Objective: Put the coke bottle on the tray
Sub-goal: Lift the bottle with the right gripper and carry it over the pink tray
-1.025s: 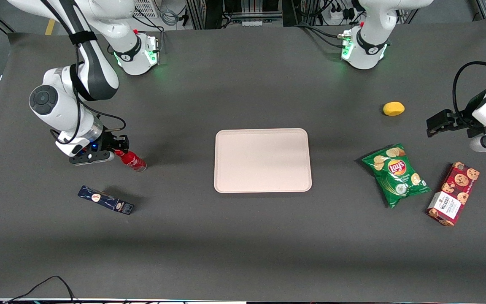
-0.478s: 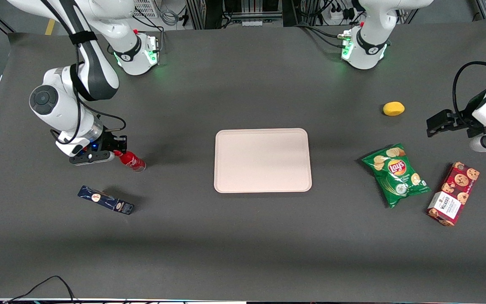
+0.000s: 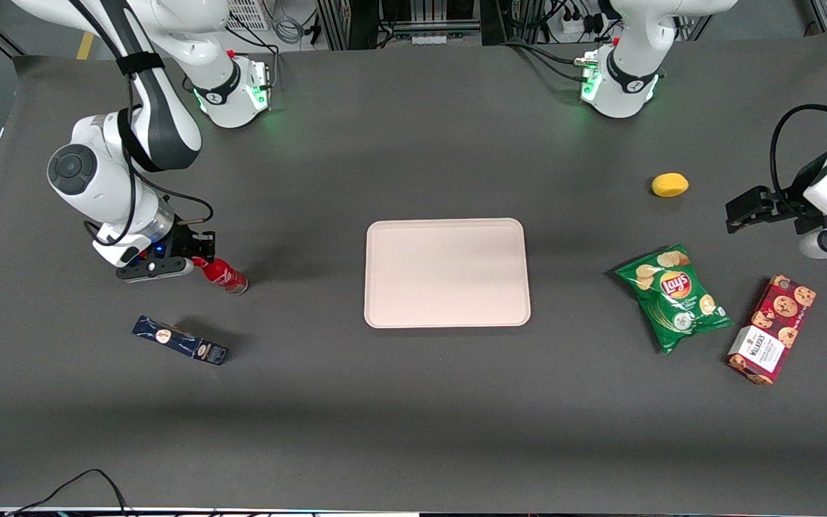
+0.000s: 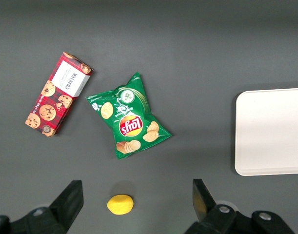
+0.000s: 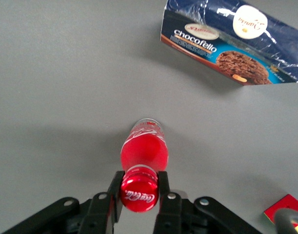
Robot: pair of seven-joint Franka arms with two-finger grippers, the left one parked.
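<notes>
We have the gripper (image 3: 200,263) fingers (image 5: 163,187) clamped on the coke bottle (image 3: 225,274) cap at the tray's (image 3: 446,273) nine o'clock, carry and placement left.

Probably a robotics lab; 2 Franka arms (image 3: 133,143), cabling (image 3: 550,43).

The tray (image 4: 270,131) is cut off in the left wrist view.

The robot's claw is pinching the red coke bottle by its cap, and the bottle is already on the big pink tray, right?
Not quite. The gripper does pinch the coke bottle by its cap, but the front view shows the bottle off the tray, out toward the working arm's end of the table, near the dark blue box.
</notes>
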